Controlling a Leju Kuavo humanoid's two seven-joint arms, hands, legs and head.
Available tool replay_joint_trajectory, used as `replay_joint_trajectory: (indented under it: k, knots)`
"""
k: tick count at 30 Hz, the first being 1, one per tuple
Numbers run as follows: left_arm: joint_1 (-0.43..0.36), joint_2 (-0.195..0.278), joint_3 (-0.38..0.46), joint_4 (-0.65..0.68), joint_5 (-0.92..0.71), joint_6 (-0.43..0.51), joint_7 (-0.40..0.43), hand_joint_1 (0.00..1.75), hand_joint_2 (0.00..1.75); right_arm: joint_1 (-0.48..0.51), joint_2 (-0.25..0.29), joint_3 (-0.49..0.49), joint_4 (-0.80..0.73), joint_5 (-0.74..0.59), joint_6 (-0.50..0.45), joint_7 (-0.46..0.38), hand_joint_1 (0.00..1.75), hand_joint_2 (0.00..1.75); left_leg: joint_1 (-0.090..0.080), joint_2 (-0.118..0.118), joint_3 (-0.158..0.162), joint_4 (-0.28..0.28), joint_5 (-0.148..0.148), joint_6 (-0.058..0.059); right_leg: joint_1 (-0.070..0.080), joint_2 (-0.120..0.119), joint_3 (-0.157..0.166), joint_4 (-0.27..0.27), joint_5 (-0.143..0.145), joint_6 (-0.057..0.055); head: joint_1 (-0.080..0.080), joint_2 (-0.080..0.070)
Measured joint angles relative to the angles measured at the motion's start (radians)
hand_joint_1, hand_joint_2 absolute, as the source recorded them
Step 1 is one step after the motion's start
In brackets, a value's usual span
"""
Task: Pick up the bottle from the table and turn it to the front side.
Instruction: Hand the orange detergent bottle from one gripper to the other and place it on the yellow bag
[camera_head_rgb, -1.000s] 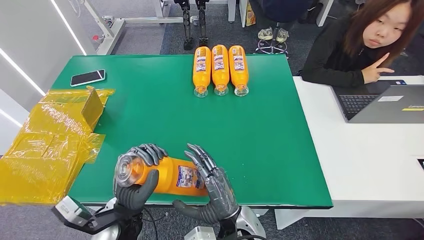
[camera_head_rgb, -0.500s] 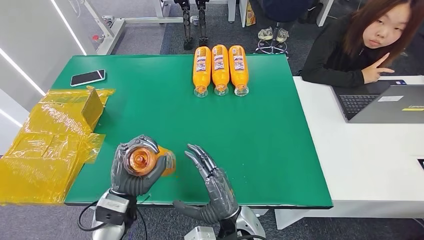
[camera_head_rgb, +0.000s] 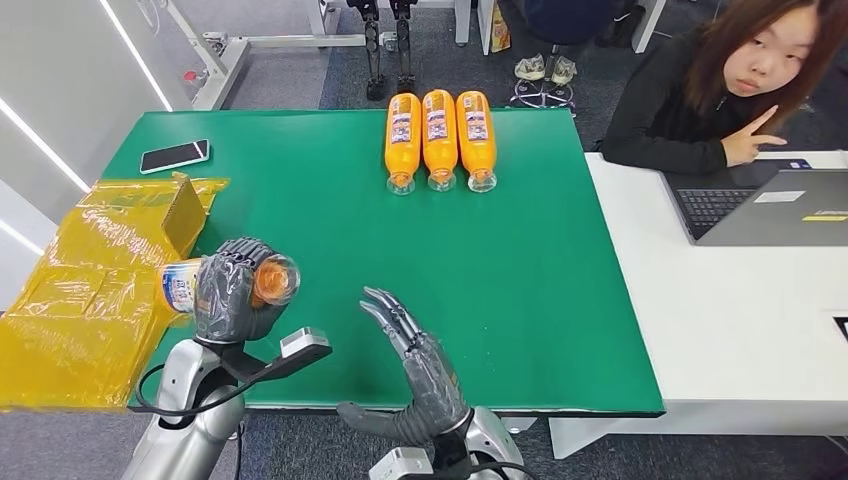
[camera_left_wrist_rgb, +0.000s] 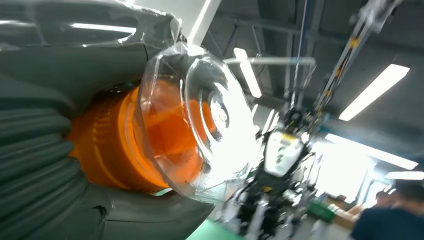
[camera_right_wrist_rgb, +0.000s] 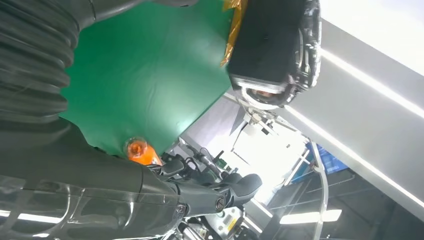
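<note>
Your bottle (camera_head_rgb: 228, 279) sits lifted at the frame's left, wrapped tight by the left hand (camera_head_rgb: 232, 290), while the right hand (camera_head_rgb: 420, 365), fingers spread and empty, waits lower centre; a smooth bottle could slip as you rotate.

High head view, two close wrist views

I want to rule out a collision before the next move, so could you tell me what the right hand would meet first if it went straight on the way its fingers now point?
The right hand is open, fingers pointing up-table and slightly left. That way looks free over bare green table; the three bottles lie further right, likely missed, though depth is unclear.
</note>
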Motion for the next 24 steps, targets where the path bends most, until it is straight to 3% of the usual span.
replay_joint_trajectory:
  k: [6, 11, 17, 24]
  knots:
    - [-0.116, 0.043, 0.023, 0.285, -0.125, 0.102, 0.071, 1.73, 1.75, -0.002, -0.004, 0.013, 0.026, -0.036, -0.025, -0.025, 0.0, 1.75, 0.0, 0.001, 0.0, 0.0, 0.0, -0.001, 0.0, 0.001, -0.001, 0.0, 0.0, 0.0, 0.0, 0.0]
    - [-0.207, 0.073, 0.042, 0.479, -0.168, 0.122, 0.086, 1.67, 1.75, -0.003, -0.011, 0.019, 0.046, -0.053, -0.044, -0.029, 0.0, 1.75, 0.0, 0.001, -0.001, 0.0, 0.001, -0.001, 0.0, 0.001, -0.002, 0.001, 0.0, 0.0, 0.0, 0.0]
    - [-0.286, 0.098, 0.049, 0.624, -0.203, 0.075, 0.125, 1.48, 1.75, -0.007, -0.017, 0.021, 0.071, -0.083, -0.069, -0.038, 0.0, 1.75, 0.0, 0.001, -0.001, 0.0, 0.001, -0.001, 0.0, 0.001, -0.002, 0.001, 0.0, -0.001, 0.0, 0.0]
    - [-0.308, 0.113, 0.049, 0.706, -0.214, 0.05, 0.143, 1.48, 1.75, -0.014, -0.022, 0.021, 0.103, -0.102, -0.084, -0.054, 0.0, 1.75, 0.0, 0.002, -0.002, 0.0, 0.001, -0.001, 0.0, 0.002, -0.003, 0.001, 0.0, -0.001, 0.0, 0.0]
